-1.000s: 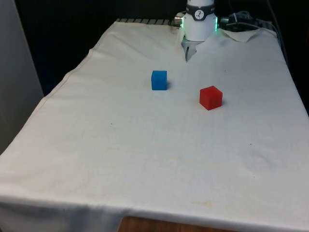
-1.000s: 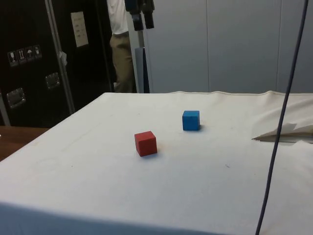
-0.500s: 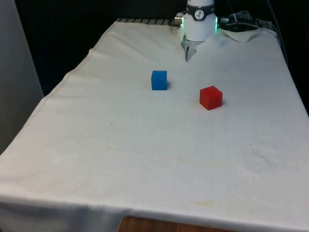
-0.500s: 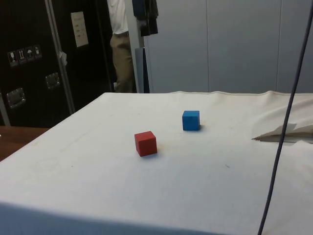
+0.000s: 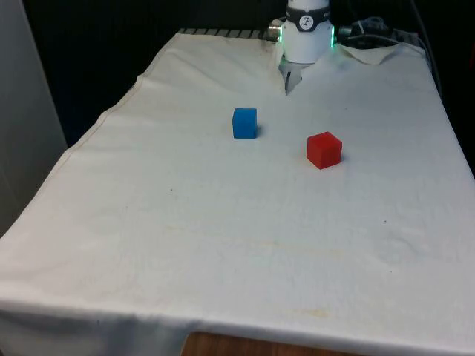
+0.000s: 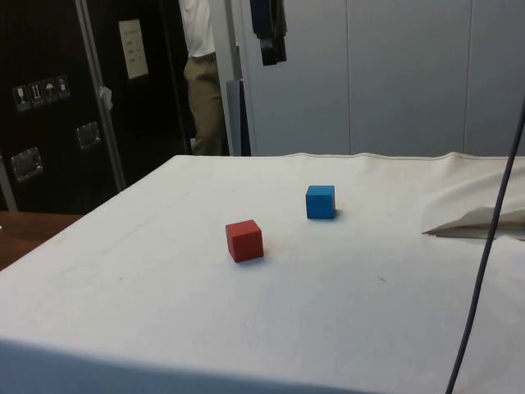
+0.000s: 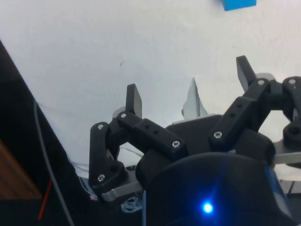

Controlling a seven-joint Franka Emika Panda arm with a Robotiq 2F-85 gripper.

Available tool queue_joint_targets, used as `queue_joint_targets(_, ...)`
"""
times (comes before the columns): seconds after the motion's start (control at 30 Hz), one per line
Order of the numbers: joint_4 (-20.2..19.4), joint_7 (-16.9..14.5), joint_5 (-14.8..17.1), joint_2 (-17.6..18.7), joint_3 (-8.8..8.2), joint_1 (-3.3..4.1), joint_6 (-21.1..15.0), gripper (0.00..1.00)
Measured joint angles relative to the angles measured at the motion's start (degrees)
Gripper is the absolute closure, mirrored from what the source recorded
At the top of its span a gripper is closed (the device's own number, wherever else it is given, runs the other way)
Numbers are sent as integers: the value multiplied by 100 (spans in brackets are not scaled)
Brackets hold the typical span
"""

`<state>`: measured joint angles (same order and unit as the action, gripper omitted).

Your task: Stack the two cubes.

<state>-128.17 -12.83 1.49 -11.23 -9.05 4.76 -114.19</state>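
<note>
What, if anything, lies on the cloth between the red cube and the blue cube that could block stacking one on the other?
Nothing visible does. The red cube and blue cube sit apart on the white cloth, with bare fabric between them. The gripper hangs high above the table, its jaws spread and holding nothing.

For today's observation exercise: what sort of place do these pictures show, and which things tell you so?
Probably a robotics lab or test room. A table under a plain white cloth holds just a blue cube and a red cube, the robot's hand hangs above them, and dark equipment cabinets stand alongside.
</note>
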Motion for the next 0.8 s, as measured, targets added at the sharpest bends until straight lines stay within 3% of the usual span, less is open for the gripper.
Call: queue_joint_targets(0.8,-785,149,-579,-86,-401,-29,-630,0)
